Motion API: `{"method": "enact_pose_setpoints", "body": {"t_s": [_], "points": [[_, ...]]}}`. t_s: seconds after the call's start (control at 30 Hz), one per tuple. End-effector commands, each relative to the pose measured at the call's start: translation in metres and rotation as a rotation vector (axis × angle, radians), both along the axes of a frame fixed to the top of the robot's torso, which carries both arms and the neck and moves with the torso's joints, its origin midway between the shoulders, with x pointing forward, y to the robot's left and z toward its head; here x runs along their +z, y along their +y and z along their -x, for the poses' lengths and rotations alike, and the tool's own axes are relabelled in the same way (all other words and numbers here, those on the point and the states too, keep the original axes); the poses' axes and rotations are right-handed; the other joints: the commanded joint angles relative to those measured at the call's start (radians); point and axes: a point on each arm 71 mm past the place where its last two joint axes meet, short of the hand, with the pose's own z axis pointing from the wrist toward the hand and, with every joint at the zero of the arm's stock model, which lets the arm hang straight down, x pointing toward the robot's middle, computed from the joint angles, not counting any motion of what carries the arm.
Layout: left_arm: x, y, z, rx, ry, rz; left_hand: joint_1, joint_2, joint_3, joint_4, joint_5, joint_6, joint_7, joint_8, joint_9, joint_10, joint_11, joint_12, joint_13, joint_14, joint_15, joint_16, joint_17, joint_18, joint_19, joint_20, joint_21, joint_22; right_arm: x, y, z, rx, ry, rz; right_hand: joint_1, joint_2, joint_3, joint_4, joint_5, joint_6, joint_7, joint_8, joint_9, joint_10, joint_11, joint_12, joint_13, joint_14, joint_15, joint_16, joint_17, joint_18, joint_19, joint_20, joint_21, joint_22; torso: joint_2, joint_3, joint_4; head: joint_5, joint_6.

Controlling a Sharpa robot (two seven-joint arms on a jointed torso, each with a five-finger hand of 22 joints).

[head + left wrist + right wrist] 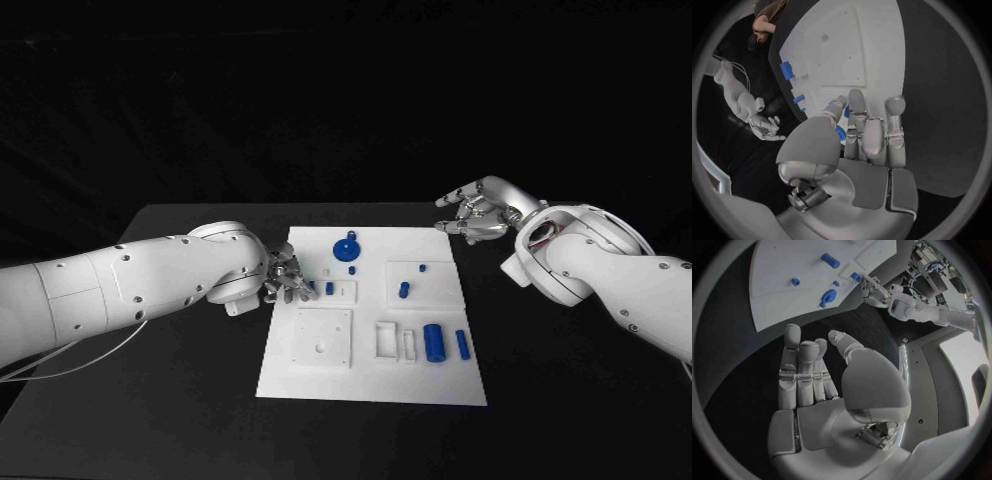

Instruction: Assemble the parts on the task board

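Observation:
The white task board [368,380] lies mid-table. On it are a round blue disc part [346,249], several small pegs [421,268] [404,291], a thick blue cylinder [433,343] and a slim blue bar [463,344]. My left hand [284,278] is at the board's left edge. It pinches a small blue part [841,132] between thumb and fingers, close to another small blue piece [330,288]. My right hand [476,215] hovers past the board's far right corner with its fingers [798,370] half curled and holding nothing. The right wrist view looks out on the board [779,300] and the disc [827,297].
A white square plate [323,337] and a white framed slot [387,340] sit on the near half of the board. The black table [173,400] runs wide on both sides. The right hand [764,125] appears across the board in the left wrist view.

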Motion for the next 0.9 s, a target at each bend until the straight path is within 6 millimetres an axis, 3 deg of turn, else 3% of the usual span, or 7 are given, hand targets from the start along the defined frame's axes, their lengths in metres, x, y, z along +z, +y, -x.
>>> {"method": "enact_pose_setpoints", "body": {"t_s": [0.03,0.1,0.3,0.47,0.63,0.7,0.9], "points": [[0.000,-0.001,0.000,-0.004,-0.001,0.000,0.001,-0.018,0.003,0.016,-0.010,0.008,-0.002,-0.004,-0.001,0.011,-0.003,-0.007,0.002,0.000,-0.005,-0.004,-0.002,-0.001,0.001,-0.003,-0.007,0.033,0.000,0.001,0.000,0.012,0.002,0.004,-0.010,0.001,0.001,0.001,-0.002,-0.001,-0.001,-0.004,-0.001,-0.005,-0.003,0.003,0.001,0.001,-0.002,0.000,0.001,0.011,-0.005,-0.004,-0.002,0.006,0.000,0.0002,-0.0003,0.000,0.000],[0.000,-0.001,0.000,-0.006,0.000,0.001,0.001,-0.028,0.004,0.024,-0.019,0.009,-0.001,-0.004,-0.001,0.011,-0.003,-0.007,0.002,0.000,-0.005,-0.005,-0.002,-0.001,0.001,-0.003,-0.007,0.033,0.000,0.001,0.000,0.012,0.002,0.004,-0.010,0.001,0.001,0.001,-0.002,-0.001,-0.001,-0.004,-0.001,-0.005,-0.003,0.003,0.001,0.001,-0.002,0.000,0.001,0.011,-0.005,-0.004,-0.002,0.006,0.000,0.0003,-0.0004,0.001,-0.001],[0.001,0.000,0.001,-0.009,0.001,0.008,0.002,-0.087,0.007,0.070,-0.098,0.003,0.005,-0.005,-0.001,0.004,-0.001,-0.010,0.002,-0.003,-0.003,-0.013,-0.011,-0.001,-0.005,-0.002,-0.023,0.029,0.000,0.001,0.000,0.012,0.002,0.003,-0.010,0.001,0.001,0.001,-0.002,-0.001,-0.001,-0.004,-0.001,-0.005,-0.003,0.003,0.001,0.001,-0.002,0.000,0.001,0.011,-0.005,-0.004,-0.002,0.006,0.000,0.0005,-0.0012,0.001,0.000],[0.002,0.004,0.003,-0.003,0.006,0.032,0.000,-0.119,-0.012,0.094,-0.105,-0.028,0.018,-0.010,-0.005,-0.005,0.004,-0.013,0.000,-0.010,-0.002,-0.024,-0.025,0.002,-0.015,-0.002,-0.051,0.023,-0.001,0.001,0.000,0.012,0.003,0.004,-0.010,0.001,0.001,0.001,-0.002,-0.001,-0.001,-0.004,-0.001,-0.005,-0.003,0.003,0.001,0.001,-0.002,0.000,0.001,0.011,-0.005,-0.004,-0.002,0.006,0.000,0.0011,-0.0012,-0.001,0.000],[0.005,0.005,0.004,0.001,0.008,0.053,-0.005,-0.134,-0.032,0.099,-0.106,-0.063,0.030,-0.003,-0.037,-0.015,0.011,-0.019,-0.004,-0.022,0.001,-0.038,-0.042,0.003,-0.028,-0.002,-0.079,0.016,-0.001,0.000,0.001,0.011,0.004,0.004,-0.010,0.001,0.001,0.001,-0.002,-0.001,-0.001,-0.004,-0.001,-0.005,-0.003,0.003,0.001,0.001,-0.002,0.000,0.001,0.011,-0.005,-0.004,-0.002,0.006,0.000,0.0011,0.0003,-0.001,0.000],[0.006,0.006,0.005,0.003,0.006,0.059,0.003,-0.131,-0.047,0.104,-0.107,-0.062,0.031,0.003,-0.071,-0.018,0.011,-0.020,-0.007,-0.024,0.001,-0.042,-0.045,0.003,-0.028,-0.002,-0.088,0.016,-0.001,0.000,0.001,0.011,0.004,0.004,-0.010,0.001,0.001,0.001,-0.002,-0.001,-0.001,-0.004,-0.001,-0.005,-0.003,0.003,0.001,0.001,-0.002,0.000,0.001,0.011,-0.005,-0.004,-0.002,0.006,0.000,0.0009,0.0003,-0.001,0.001],[0.012,0.010,0.005,0.014,-0.009,0.077,0.009,-0.130,-0.049,0.102,-0.106,-0.064,0.032,0.002,-0.090,-0.019,0.011,-0.019,-0.008,-0.024,0.001,-0.044,-0.047,0.004,-0.027,-0.002,-0.091,0.017,-0.001,0.000,0.001,0.011,0.004,0.004,-0.010,0.001,0.001,0.001,-0.002,-0.001,-0.001,-0.004,-0.001,-0.005,-0.003,0.003,0.001,0.001,-0.002,0.000,0.001,0.011,-0.005,-0.004,-0.002,0.006,0.000,0.0009,-0.0005,0.001,0.002]]}}
